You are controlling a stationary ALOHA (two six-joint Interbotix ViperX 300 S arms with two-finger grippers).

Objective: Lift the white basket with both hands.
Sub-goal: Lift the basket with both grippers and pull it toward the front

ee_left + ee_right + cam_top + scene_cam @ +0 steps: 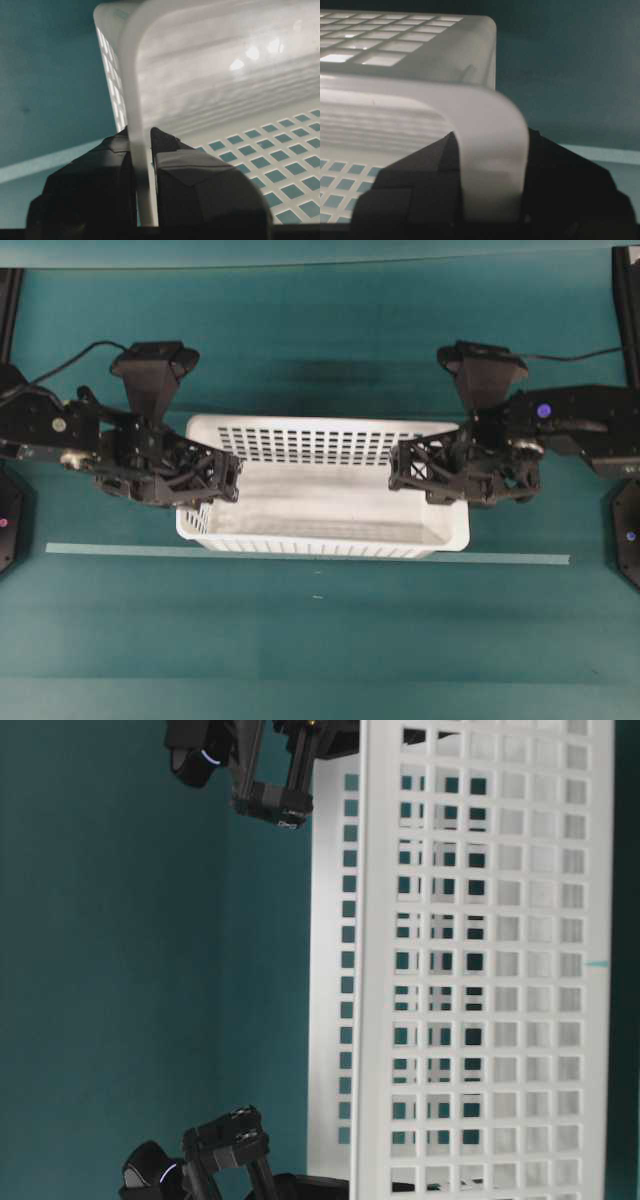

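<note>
Grasp complete, lift in hand. White basket (330, 490) sits mid-table, over the pale tape line. Left hand (142, 165) grasps the left rim; right hand (490, 170) grasps the right. Next: raise both evenly, keeping the basket level.

- A teal table (320, 640) is seen throughout.
- A pale tape strip (120, 550) is laid across it.
- Soft shadow is cast near the far edge.

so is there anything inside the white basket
No, in the overhead view the white basket shows only its bare floor between the two pincers on its short ends.
</note>
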